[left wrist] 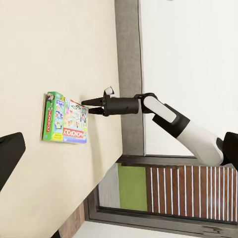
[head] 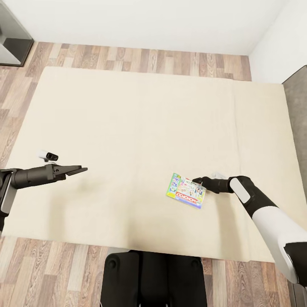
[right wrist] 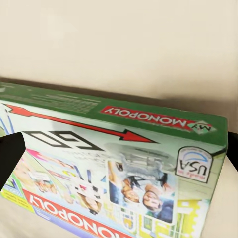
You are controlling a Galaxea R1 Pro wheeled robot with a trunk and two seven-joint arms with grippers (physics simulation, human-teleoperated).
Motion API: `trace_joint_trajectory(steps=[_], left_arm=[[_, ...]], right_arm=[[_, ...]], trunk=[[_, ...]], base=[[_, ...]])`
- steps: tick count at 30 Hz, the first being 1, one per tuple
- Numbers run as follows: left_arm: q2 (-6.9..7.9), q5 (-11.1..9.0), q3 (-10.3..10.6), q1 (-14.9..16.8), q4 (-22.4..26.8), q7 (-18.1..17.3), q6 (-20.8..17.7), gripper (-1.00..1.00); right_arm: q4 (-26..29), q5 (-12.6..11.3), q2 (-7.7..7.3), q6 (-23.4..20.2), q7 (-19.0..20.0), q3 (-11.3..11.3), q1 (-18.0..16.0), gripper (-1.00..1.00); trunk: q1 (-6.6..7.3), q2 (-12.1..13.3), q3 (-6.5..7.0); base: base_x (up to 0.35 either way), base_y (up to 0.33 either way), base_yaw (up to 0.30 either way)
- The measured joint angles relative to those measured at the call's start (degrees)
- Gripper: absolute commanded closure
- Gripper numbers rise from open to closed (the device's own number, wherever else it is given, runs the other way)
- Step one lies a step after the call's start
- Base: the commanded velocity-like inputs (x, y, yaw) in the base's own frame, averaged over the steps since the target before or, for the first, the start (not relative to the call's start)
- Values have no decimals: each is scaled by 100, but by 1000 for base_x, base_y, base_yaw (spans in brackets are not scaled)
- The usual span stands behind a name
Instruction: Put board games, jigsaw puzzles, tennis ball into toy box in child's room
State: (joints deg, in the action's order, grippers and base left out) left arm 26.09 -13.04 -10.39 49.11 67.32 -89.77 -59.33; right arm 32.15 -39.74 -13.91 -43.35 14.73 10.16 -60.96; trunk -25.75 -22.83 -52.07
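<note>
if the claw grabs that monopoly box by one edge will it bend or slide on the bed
The flat green-and-white printed cardboard Monopoly box looks rigid, so it would probably lift without flopping. Its glossy lid may be slippery under the right claw, which is at its edge. Held by one edge, the wide box would likely tilt. Pushed, it may slide on the plain beige mattress rather than roll.

Bed layout, seen from the head camera.
One board game lies flat on the bed, toward its near right part. The right gripper sits just beside the game's right edge; the left gripper hangs over the bed's left side, well apart from the game. Floor lies beyond the bed.
</note>
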Motion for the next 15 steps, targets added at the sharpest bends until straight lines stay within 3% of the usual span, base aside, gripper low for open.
trace_joint_trajectory(steps=[15], left_arm=[[0, 0, 0, 0, 0, 0, 0, -100]], right_arm=[[0, 2, 0, 0, 0, -3, 0, -100]], trunk=[[0, 0, 0]], base=[[0, 0, 0]])
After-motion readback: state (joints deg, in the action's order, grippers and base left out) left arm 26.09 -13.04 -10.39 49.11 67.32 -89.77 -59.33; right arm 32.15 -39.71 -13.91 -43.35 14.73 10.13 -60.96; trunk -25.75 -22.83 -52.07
